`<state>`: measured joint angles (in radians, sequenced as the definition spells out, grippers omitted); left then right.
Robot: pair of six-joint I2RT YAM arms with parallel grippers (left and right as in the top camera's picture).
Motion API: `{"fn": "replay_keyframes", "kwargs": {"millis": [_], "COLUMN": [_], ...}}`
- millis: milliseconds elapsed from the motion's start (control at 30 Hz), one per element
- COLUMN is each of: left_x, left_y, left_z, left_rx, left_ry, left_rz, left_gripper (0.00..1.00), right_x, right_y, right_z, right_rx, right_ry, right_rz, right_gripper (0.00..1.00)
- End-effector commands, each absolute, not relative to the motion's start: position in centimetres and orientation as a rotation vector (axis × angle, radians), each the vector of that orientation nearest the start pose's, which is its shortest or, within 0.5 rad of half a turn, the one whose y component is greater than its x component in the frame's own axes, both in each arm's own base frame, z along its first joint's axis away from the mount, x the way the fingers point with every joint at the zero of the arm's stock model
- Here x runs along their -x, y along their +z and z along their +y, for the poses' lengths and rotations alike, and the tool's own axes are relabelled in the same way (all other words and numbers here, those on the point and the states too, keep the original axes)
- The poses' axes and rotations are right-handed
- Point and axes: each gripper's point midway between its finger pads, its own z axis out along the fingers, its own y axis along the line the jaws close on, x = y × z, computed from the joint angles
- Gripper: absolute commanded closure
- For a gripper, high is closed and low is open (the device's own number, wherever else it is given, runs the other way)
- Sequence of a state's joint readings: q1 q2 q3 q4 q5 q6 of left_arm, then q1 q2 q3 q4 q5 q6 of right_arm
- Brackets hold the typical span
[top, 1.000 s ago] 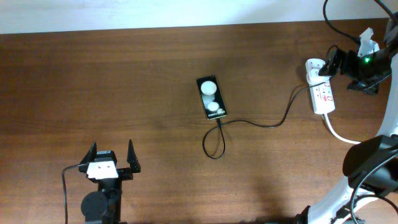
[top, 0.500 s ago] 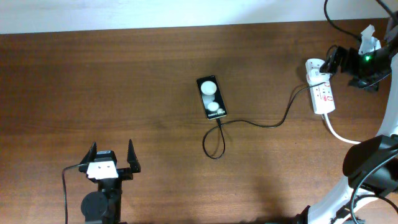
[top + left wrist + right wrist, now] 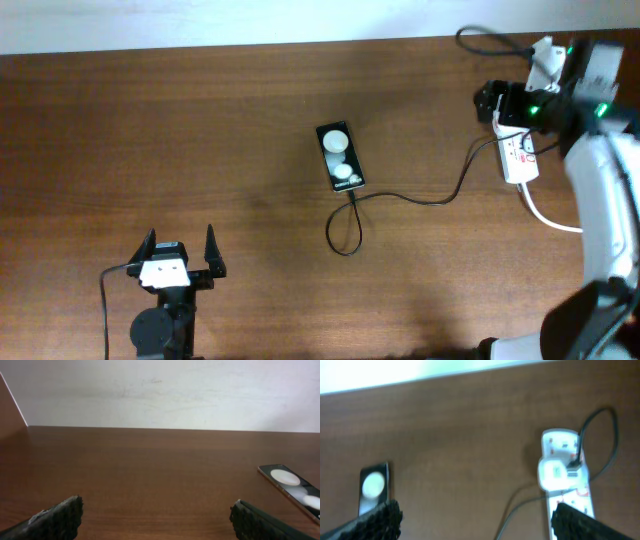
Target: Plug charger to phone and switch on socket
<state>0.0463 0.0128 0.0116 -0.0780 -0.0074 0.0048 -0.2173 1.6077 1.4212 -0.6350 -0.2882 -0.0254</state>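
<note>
The black phone (image 3: 340, 157) lies flat at the table's middle, screen up with two round light reflections; it also shows in the left wrist view (image 3: 292, 485) and the right wrist view (image 3: 374, 487). The thin black charger cable (image 3: 420, 200) runs from the phone's lower end, loops, and rises to the white socket strip (image 3: 520, 160). Its white adapter (image 3: 555, 474) sits in the strip (image 3: 567, 495). My right gripper (image 3: 492, 103) hovers open and empty above the strip's far end (image 3: 475, 520). My left gripper (image 3: 180, 250) is open and empty at the front left (image 3: 155, 520).
The strip's thick white cord (image 3: 545, 215) curves off to the right under my right arm (image 3: 600, 200). A white wall (image 3: 160, 390) borders the table's far edge. A thicker black robot cable (image 3: 490, 35) loops behind the right wrist.
My right gripper has swung left from the table's right edge to above the socket's far end. The phone, cable and left arm have not moved.
</note>
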Motion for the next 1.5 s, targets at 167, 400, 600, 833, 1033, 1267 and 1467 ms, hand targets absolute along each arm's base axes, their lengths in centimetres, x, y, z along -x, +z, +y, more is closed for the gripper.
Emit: {"fn": "replay_keyframes", "kwargs": {"millis": [167,400,600,833,1033,1267,1467], "left_x": [-24.6,-24.6,-24.6,-24.6,-24.6,-24.6,-24.6], "left_y": [15.6,15.6,15.6,15.6,15.6,15.6,15.6], "left_z": [1.1,1.1,1.1,1.1,1.1,1.1,1.1], "left_rx": [0.024,0.024,0.024,0.024,0.024,0.024,0.024], "left_ry": [0.045,0.045,0.045,0.045,0.045,0.045,0.045], "left_rz": [1.651,1.651,1.651,1.651,1.651,1.651,1.651], "left_gripper": [0.01,0.01,0.01,0.01,0.01,0.01,0.01], "right_x": [-37.3,-30.6,-28.5,-26.4,-25.2,-24.6,-24.6], "right_y": [20.8,20.5,22.1,19.2,18.7,17.8,17.2], "right_z": [-1.1,-0.5,-0.7,-0.9,-1.2,-2.0,-2.1], "right_rx": [0.043,0.067,0.059,0.038,0.022,-0.059,-0.126], "right_ry": [0.159,0.091,0.045,0.01,-0.016,-0.02,0.024], "right_rz": [1.963,1.743,1.633,1.586,1.528,1.557,1.577], "right_gripper": [0.01,0.01,0.01,0.01,0.01,0.01,0.01]}}
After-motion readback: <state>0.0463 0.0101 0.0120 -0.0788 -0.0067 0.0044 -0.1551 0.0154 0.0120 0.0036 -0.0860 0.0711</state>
